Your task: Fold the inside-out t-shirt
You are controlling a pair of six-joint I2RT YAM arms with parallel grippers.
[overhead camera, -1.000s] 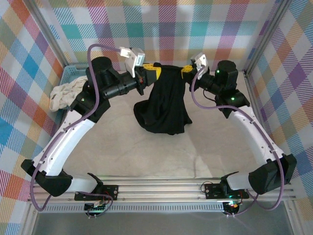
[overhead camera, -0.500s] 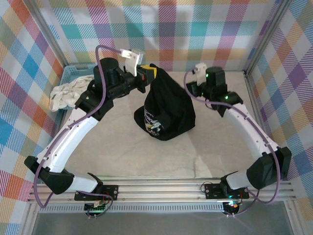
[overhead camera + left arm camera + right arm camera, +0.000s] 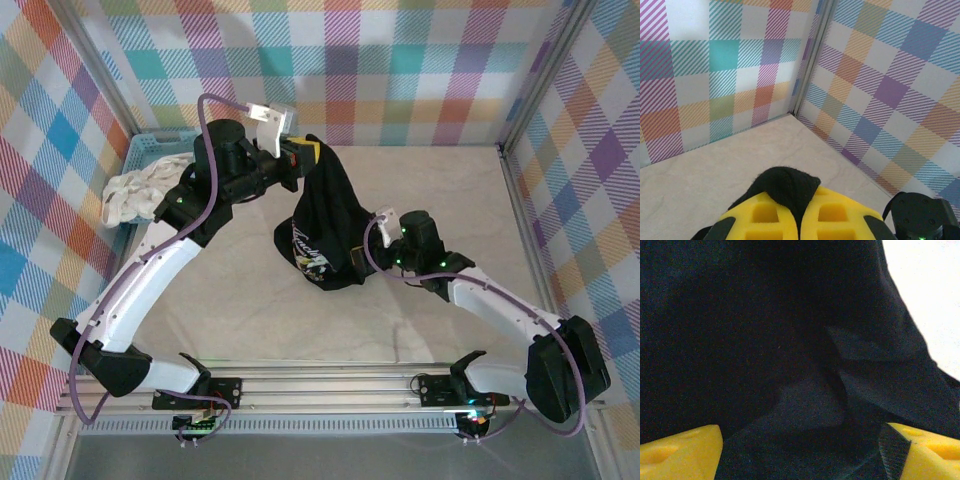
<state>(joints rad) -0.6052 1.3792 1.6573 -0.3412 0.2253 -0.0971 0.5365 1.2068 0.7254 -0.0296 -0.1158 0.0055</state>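
The inside-out t-shirt [image 3: 330, 225] is black and hangs in a bunched drape from my left gripper [image 3: 302, 154] down to the table, with a small print showing near its lower left. In the left wrist view the yellow fingers [image 3: 765, 215] are shut on a tuft of the black t-shirt [image 3: 787, 187], and my left gripper [image 3: 802, 212] is raised above the table. My right gripper [image 3: 373, 238] is low at the shirt's right side. In the right wrist view its yellow fingertips [image 3: 685, 447] stand wide apart, open, with dark t-shirt cloth [image 3: 790, 365] close in front of my right gripper [image 3: 802, 452].
A blue basket [image 3: 150, 148] stands at the back left with a white-cream cloth [image 3: 135, 190] draped over its edge, right beside the left arm. Plaid walls close in the table on the back and both sides. A metal rail [image 3: 330, 385] runs along the near edge.
My right gripper let go of the shirt's upper corner, opened, and dropped down and inward to the shirt's lower right side. The shirt now hangs from the left gripper alone, print showing.
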